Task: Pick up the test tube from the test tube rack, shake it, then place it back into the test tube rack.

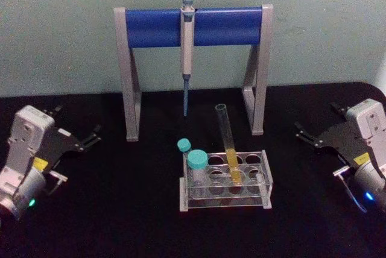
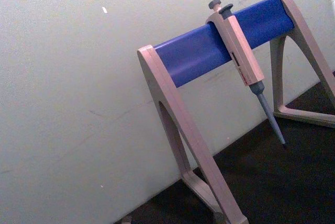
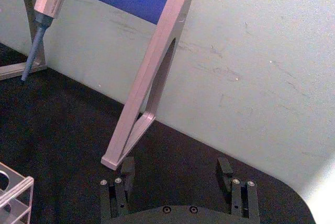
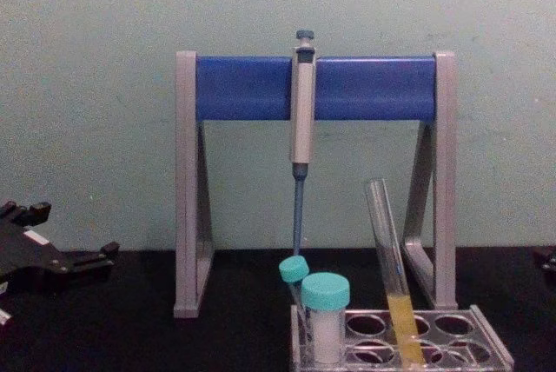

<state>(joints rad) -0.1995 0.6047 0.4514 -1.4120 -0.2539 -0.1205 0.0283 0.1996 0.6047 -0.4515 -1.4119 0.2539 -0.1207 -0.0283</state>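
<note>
The test tube (image 1: 228, 140) stands in the test tube rack (image 1: 267, 179) at the lower centre of the head view, in a hole right of the rack's middle. It leans so that its open mouth tips toward the upper left, and the chest view shows the same slant (image 4: 391, 268). Yellow liquid fills its lower part, mostly within the rack (image 4: 493, 337). The tube looks like thin clear glass, so it is probably light, stiff, smooth enough to slip, and easily cracked. With no cap, hard shaking could spill the liquid. The bare glass above the liquid and above the rack's top seems the best place to hold it, pinched gently and lifted along its lean. Two teal-capped vials (image 1: 196, 170) sit in the rack's left end, near the tube but apart from it. Behind, a pipette (image 1: 187, 47) hangs from the blue-barred stand (image 1: 151, 27). The left gripper (image 1: 77, 119) rests at the left edge and the right gripper (image 1: 316, 119) at the right edge. Both are well away from the rack with fingers spread and holding nothing; the right wrist view shows its own gripper (image 3: 175, 166) parted wide.
</note>
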